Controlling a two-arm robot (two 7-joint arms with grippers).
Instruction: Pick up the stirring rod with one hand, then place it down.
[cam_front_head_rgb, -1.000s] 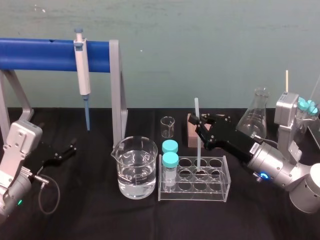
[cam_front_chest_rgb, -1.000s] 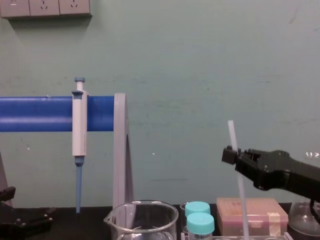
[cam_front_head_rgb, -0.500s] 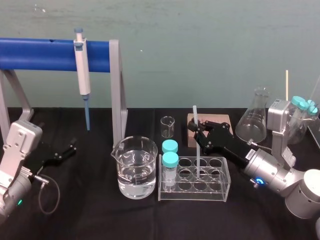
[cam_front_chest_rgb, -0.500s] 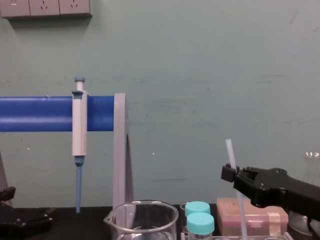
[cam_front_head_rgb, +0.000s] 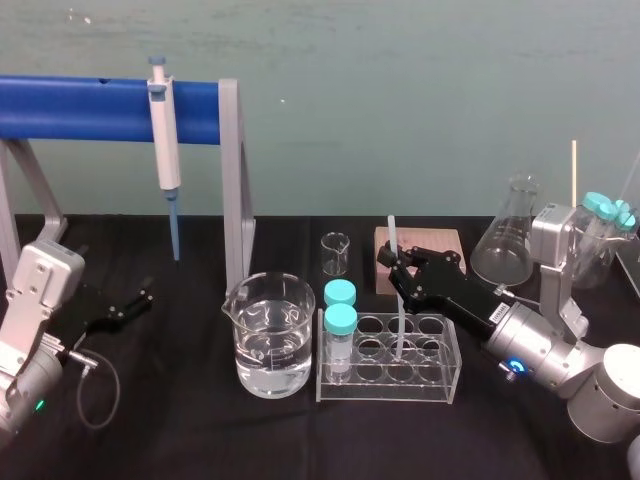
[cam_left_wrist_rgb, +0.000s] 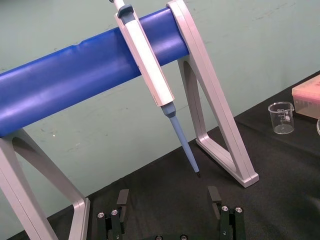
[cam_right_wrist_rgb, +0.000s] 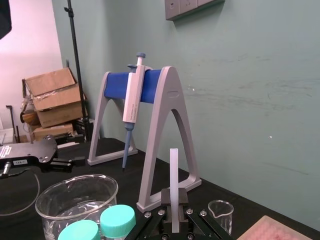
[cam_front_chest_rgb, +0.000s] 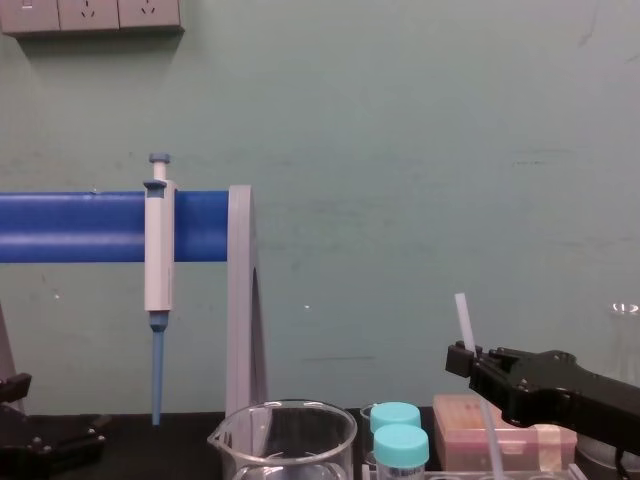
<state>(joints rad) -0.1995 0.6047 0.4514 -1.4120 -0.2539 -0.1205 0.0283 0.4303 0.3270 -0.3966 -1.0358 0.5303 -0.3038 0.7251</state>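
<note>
The placing half of the task is in hand. The right pincer (cam_front_head_rgb: 394, 268) is clenched on the stirring rod (cam_front_head_rgb: 393, 240), gripping it somewhat above its middle. A short length of the rod stands up clear of the fingers, and a longer stretch hangs below them. The rod is nearly upright, leaning only slightly. Its lower end reaches down into the clear tube rack (cam_front_head_rgb: 440, 385), into one of the empty wells to the right of the two teal-capped vials (cam_front_head_rgb: 340, 325). I cannot tell whether the tip is resting on the rack's floor or hanging just short of it.

In the right wrist view the rod (cam_right_wrist_rgb: 174, 170) rises straight up from between the closed fingers. In the chest view the same pincer (cam_front_chest_rgb: 462, 358) comes in low on the right, with the rod's top (cam_front_chest_rgb: 461, 312) above it.

The left pincer (cam_front_head_rgb: 125, 303) lies parked on the black desk (cam_front_head_rgb: 200, 440) at the robot's far left with its fingers released and spread apart, well away from the rack. It is near the foot of the blue stand that carries the pipette (cam_front_head_rgb: 163, 140).

The next move looks delicate rather than hard — ease the rod down until the well bears its weight, then part the fingers. The arm should then draw back up and rightward without brushing the rod, since a thin rod leaning in a wide well could tip. The water-filled beaker (cam_front_head_rgb: 268, 335) stands just to the left of the rack, so a knocked rod could swing that way.
</note>
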